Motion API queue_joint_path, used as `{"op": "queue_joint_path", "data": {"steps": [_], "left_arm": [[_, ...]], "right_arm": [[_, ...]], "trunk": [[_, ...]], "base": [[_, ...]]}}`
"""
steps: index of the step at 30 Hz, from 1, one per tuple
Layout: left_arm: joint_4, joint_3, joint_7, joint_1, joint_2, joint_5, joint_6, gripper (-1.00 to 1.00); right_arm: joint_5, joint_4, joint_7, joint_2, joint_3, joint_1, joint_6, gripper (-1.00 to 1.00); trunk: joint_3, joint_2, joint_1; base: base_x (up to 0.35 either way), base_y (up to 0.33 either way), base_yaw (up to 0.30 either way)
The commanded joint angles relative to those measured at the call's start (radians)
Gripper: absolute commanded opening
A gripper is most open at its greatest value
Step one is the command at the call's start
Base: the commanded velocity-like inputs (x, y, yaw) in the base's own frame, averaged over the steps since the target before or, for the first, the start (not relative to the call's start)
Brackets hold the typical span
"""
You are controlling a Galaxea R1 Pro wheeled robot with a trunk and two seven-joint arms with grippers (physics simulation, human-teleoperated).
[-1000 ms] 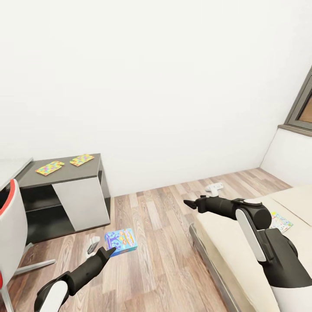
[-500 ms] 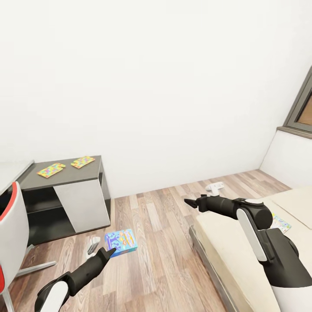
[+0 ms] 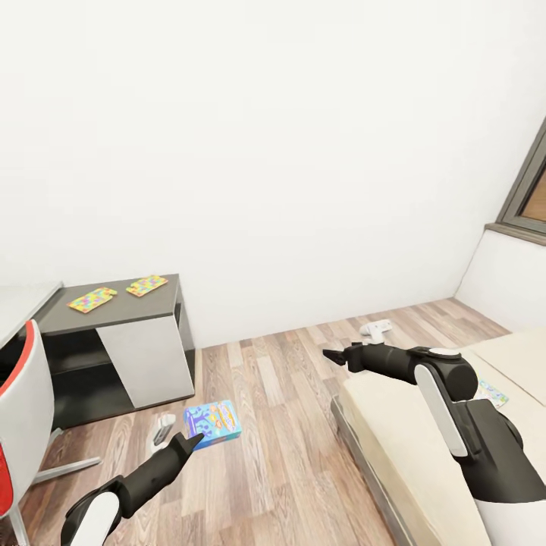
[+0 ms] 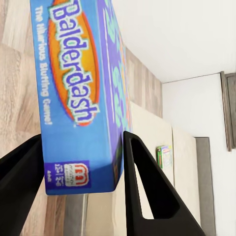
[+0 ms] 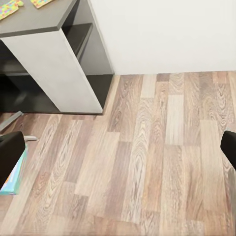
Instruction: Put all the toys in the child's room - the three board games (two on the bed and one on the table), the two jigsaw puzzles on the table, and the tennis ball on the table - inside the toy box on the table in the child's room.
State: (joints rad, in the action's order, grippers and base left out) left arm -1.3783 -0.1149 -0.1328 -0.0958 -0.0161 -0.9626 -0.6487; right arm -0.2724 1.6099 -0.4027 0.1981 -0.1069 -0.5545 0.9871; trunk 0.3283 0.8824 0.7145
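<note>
The left tool (image 3: 193, 437) is sitting at the lower left of the head view, clamping a small blue board game (image 3: 212, 423) between its fingers; in the left wrist view the two dark fingers (image 4: 142, 191) are pressing against both faces of the box (image 4: 78, 93), which is hanging over the wooden floor (image 3: 288, 440). The right tool (image 3: 331, 355) is reaching out near the middle of the frame, above the corner of the bed (image 3: 402, 432). Its fingertips are showing at the far edges of the right wrist view with bare floor between them, so it is standing wide and carrying nothing.

Two jigsaw puzzles (image 3: 92, 299) are lying side by side on the dark tabletop (image 3: 121, 311) at the centre left. Another board game (image 3: 493, 393) is resting on the bed at the right edge, partly hidden by the right arm. The grey tray is not identifiable from here.

The step in hand appears to be carrying the blue box to the tray. To do it well, the left tool should be keeping its squeeze firm and the box level while the base turns toward the tabletop, steering clear of the chair (image 3: 23, 409) at the left edge.
</note>
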Motion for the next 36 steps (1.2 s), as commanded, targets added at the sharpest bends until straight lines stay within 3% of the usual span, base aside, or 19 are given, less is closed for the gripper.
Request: {"op": "queue_joint_path", "data": {"steps": [1, 8, 20, 36], "left_arm": [[0.000, -0.002, -0.003, -0.001, 0.000, 0.001, -0.006, -1.00], [0.000, -0.001, -0.005, -0.001, 0.001, 0.004, -0.003, -1.00], [0.001, 0.015, -0.002, -0.002, 0.001, 0.005, -0.001, -1.00], [0.044, 0.020, -0.013, -0.026, -0.001, 0.004, -0.002, -1.00]], "right_arm": [[0.004, 0.001, -0.004, 0.000, 0.008, 0.000, 0.006, 1.00], [0.004, 0.001, -0.003, -0.001, 0.046, 0.000, 0.010, 1.00], [0.004, 0.002, -0.004, -0.001, 0.050, 0.001, 0.011, 1.00], [0.002, 0.002, -0.011, 0.006, 0.044, 0.001, 0.010, 1.00]], "trunk": [[-0.002, -0.006, -0.004], [-0.025, -0.055, -0.031], [-0.062, -0.139, -0.077], [-0.113, -0.251, -0.138]], "base": [[0.000, 0.000, 0.203], [0.000, 0.000, 0.258], [0.000, 0.000, 0.284], [0.000, 0.000, 0.037]]}}
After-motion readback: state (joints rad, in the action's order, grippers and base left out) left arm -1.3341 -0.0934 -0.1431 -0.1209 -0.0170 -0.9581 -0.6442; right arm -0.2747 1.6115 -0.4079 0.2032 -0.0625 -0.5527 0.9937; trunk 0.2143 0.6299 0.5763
